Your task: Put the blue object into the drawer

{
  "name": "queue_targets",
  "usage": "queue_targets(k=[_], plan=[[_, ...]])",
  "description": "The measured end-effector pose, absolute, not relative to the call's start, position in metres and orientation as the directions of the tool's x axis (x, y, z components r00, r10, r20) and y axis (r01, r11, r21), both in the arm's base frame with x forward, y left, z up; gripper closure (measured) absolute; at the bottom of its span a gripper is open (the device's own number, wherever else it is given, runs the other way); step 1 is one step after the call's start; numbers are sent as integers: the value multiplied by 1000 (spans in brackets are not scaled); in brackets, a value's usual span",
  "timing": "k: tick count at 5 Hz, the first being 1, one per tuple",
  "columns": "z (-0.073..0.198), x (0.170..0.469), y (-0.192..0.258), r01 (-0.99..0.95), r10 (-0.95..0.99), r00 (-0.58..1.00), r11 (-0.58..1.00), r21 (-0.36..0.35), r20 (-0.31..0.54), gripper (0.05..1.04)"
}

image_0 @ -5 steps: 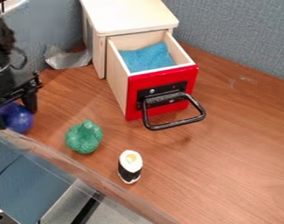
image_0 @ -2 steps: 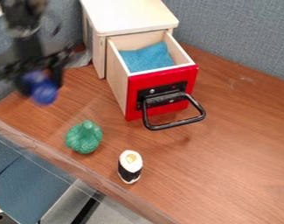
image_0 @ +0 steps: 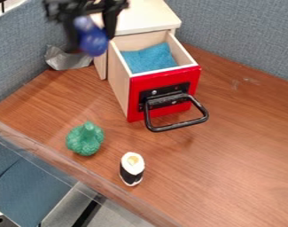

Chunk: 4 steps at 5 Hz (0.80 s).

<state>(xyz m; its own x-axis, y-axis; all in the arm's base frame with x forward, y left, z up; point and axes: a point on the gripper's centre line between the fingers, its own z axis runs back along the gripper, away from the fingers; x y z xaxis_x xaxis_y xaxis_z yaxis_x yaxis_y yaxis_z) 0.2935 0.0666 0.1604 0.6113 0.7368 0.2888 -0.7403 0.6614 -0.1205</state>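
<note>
Carrying looks like the step in hand, tbh: the blue object (image_0: pixel 93 42) is already picked up and is held around 11 o'clock in the view, clamped between the two fingers of the gripper (image_0: pixel 92 40). The drawer (image_0: pixel 165 110) is pulled open, with its inside at roughly 4 o'clock from the object and a blue cloth (image_0: pixel 149 57) laid in it. Next up, the object probably needs to be shifted toward 4 o'clock until the opening is properly lined up, then lowered clear of the side wall and let go over the cloth. As for how it's pointed, the fat round end is aimed at about 5 o'clock and the smaller end at 11, so the long axis is slanted steeply between those. Any lean in depth can't be told.
</note>
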Motion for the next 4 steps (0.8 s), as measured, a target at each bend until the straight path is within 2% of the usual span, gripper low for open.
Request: queue_targets(k=[1, 2, 4], plan=[[161, 319, 63, -644, 635, 740, 764, -38, 222, 362], [149, 339, 64, -572, 561, 807, 820, 9, 183, 363], [133, 364, 51, -472, 469, 872, 882, -18, 142, 363]])
